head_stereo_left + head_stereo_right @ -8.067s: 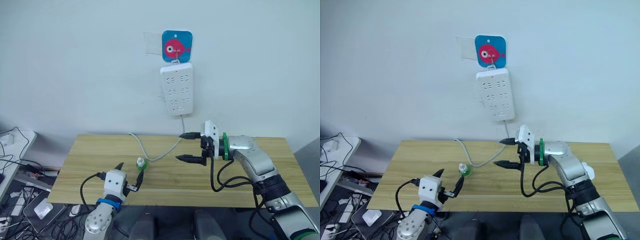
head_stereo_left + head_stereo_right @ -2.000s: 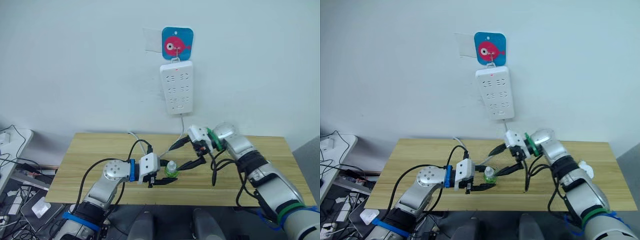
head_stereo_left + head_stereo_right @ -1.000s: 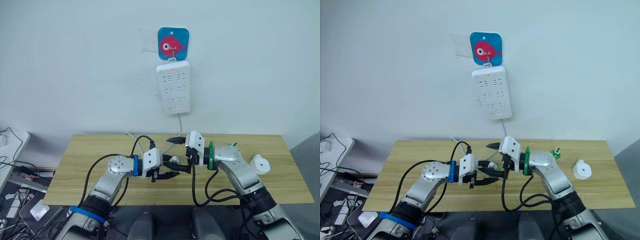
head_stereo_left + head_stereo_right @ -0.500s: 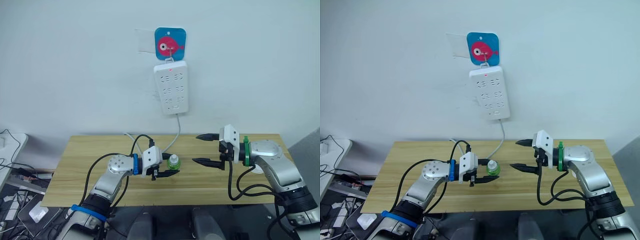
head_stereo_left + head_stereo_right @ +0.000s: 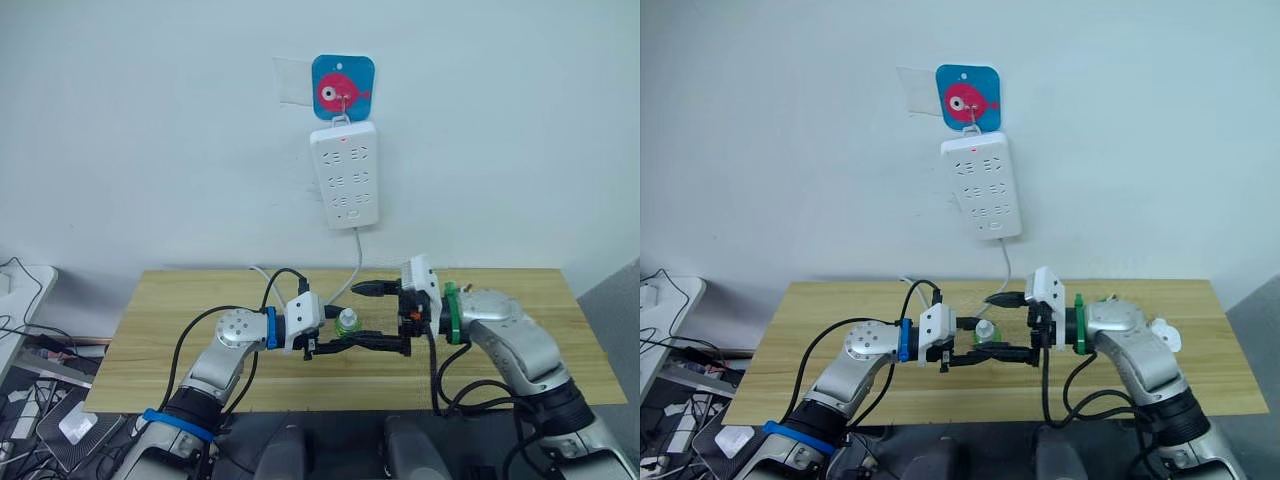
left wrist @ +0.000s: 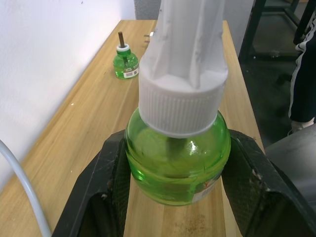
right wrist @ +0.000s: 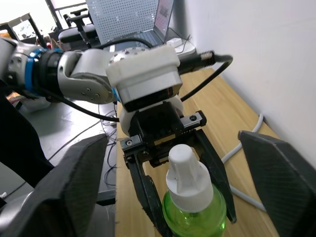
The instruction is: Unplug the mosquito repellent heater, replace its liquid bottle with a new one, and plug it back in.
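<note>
A pale wall [image 5: 150, 130] rises behind a wooden table [image 5: 180, 300], with tangled cables [image 5: 25, 330] beside it.

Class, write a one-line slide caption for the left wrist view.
Left gripper clamps a green liquid bottle with a white cap over the wooden table; a second, uncapped bottle stands farther along.

Left gripper [image 5: 338, 335] clamps the green bottle [image 5: 348, 324] — right gripper [image 5: 376, 317], fingers spread, at its 3 o'clock.
</note>
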